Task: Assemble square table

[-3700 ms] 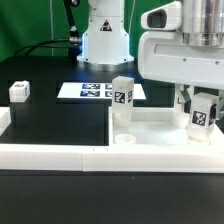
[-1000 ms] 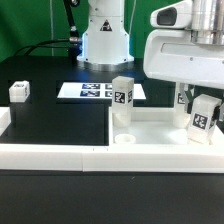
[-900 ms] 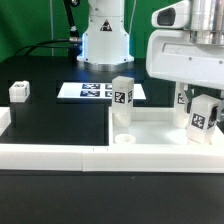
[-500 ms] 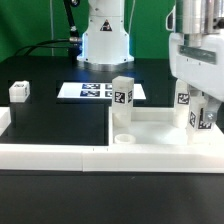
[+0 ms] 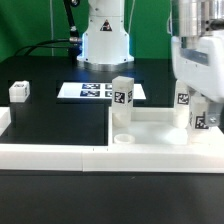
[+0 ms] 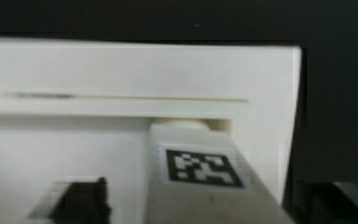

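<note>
4 white tagged legs show in the exterior view. The loose leg (image 5: 18, 91) lies on the black table at that view's left, well apart from everything else. The standing leg (image 5: 122, 96) is upright at a far corner of the table top (image 5: 155, 124). 2 more stand at that view's right, the rear leg (image 5: 184, 99) and the front leg (image 5: 203, 119), both partly hidden by the arm. The table top lies flat against the border wall (image 5: 50, 153), and 1 corner hole (image 5: 124, 138) on the near side is unfilled. In the wrist view the gripper (image 6: 213, 200) straddles the front leg. Its dark fingers (image 6: 83, 200) are spread wide with a clear gap on each side, so nothing is held. The main risk, as I judge it, is the withdrawal. If the arm rises off-line, 1 finger could brush the front leg and tilt it, or loosen it should it not be fully seated, which the pictures cannot confirm. The rear leg stands just beside the gripper, so a sideways swing could knock it too. Any such nudge might also shift the table top off the wall.
</note>
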Action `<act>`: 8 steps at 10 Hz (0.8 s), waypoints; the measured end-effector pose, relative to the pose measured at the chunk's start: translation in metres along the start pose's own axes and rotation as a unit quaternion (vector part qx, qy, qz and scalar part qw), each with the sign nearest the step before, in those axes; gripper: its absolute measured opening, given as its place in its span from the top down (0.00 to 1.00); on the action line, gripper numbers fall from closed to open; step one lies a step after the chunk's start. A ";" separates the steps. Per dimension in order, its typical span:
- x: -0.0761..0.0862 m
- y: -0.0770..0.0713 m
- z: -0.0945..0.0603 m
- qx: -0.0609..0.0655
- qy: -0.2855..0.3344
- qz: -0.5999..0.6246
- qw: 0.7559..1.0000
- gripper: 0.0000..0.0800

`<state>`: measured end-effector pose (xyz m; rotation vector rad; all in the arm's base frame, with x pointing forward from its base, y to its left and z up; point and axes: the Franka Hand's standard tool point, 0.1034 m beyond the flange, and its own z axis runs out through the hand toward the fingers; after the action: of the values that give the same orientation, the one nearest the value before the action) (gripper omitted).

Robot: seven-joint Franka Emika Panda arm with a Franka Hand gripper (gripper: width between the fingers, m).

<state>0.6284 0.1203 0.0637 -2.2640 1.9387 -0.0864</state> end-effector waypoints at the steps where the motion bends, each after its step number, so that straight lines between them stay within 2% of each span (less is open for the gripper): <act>1: 0.004 -0.002 0.000 0.012 0.003 -0.124 0.992 0.23; 2: 0.004 -0.001 0.001 0.011 0.001 -0.234 0.972 0.20; 5: 0.007 -0.001 0.001 0.009 0.006 -0.335 0.942 0.19; 6: 0.006 -0.001 0.000 -0.002 0.008 -0.413 0.911 0.19; 8: 0.001 -0.007 -0.007 -0.046 -0.005 -0.585 0.810 0.19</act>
<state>0.6342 0.1199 0.0719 -3.0967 0.2569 -0.1149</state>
